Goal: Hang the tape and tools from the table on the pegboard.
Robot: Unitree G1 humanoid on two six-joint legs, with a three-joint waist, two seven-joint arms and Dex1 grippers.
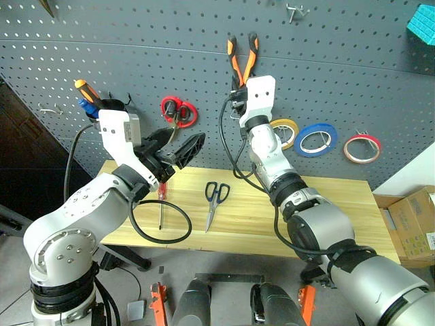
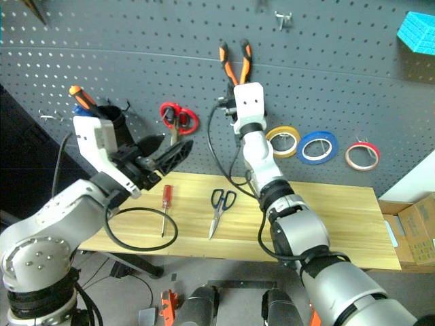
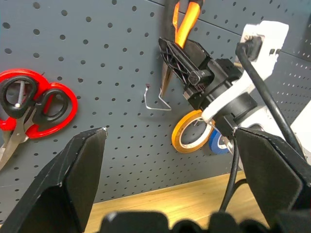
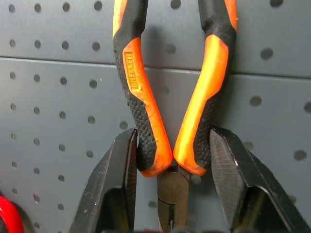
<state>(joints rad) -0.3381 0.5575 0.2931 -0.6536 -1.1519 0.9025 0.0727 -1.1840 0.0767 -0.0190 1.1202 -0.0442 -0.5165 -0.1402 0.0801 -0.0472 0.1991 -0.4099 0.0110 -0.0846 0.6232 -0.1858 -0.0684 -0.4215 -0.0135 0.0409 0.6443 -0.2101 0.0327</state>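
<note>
My right gripper is shut on the orange-and-black pliers, holding them handles-up against the dark grey pegboard. Its fingers press the handles from both sides near the pivot. My left gripper is open and holds nothing, level in front of the board above the table's left part. On the light wood table lie the dark-handled scissors and the slim red-handled screwdriver. The red tape hangs on a hook at the right of the board.
Red-handled scissors, a yellow roll and a blue roll hang on the board. An orange-handled screwdriver stands in a black holder at left. A bare wire hook is near the pliers. A cardboard box sits at right.
</note>
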